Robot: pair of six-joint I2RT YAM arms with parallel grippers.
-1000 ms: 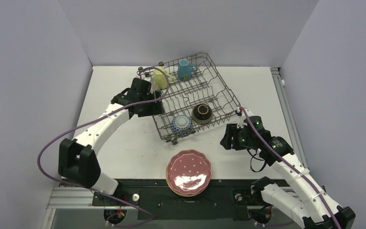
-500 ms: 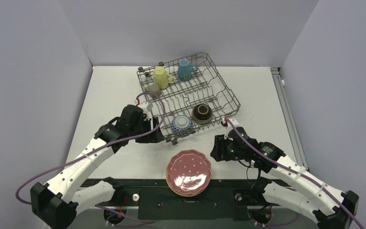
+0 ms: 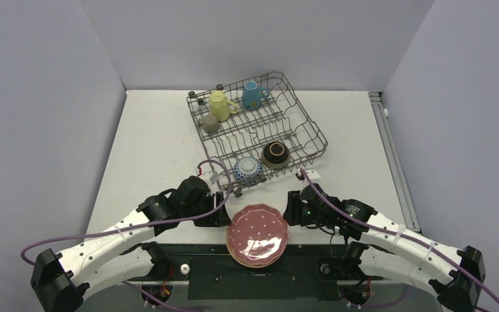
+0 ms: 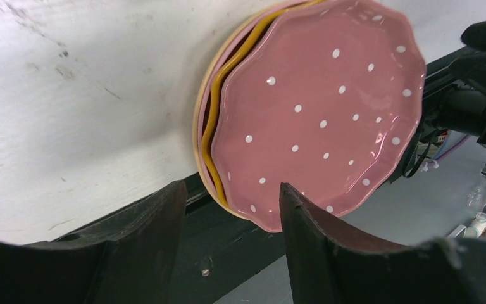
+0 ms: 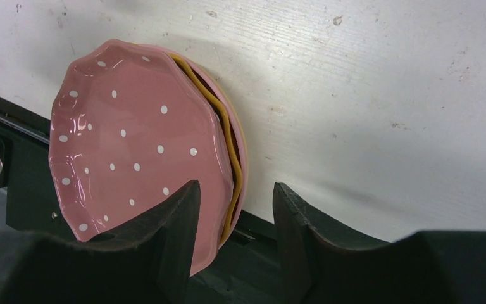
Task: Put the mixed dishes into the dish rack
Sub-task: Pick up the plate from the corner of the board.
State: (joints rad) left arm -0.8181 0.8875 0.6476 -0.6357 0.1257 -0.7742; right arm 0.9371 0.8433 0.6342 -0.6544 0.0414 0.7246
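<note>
The pink white-dotted scalloped plate [image 3: 257,233] tops a stack at the near edge of the desk [image 3: 156,143], partly over the dark rail [image 3: 201,255]. An orange plate [image 4: 214,130] and a tan plate [image 4: 197,120] show under its rim. The left jaws sit just beside the stack's left rim and the right jaws just beside its right rim; both pairs are parted and grasp nothing.

The step in hand looks like lifting the top plate. To do it well, one pair should close on the pink rim alone, one finger above and one below in the gap over the orange plate, so the lower plates are not dragged off the edge. The other pair could steady the stack.

Well behind, the dish rack [image 3: 312,130] holds a pale-yellow mug [image 3: 219,104], a light-blue mug [image 3: 253,95], a small olive mug [image 3: 210,123], a dark-brown bowl [image 3: 276,153] and a blue-white patterned bowl [image 3: 247,168]. The tine rows between them suit a plate set upright.
</note>
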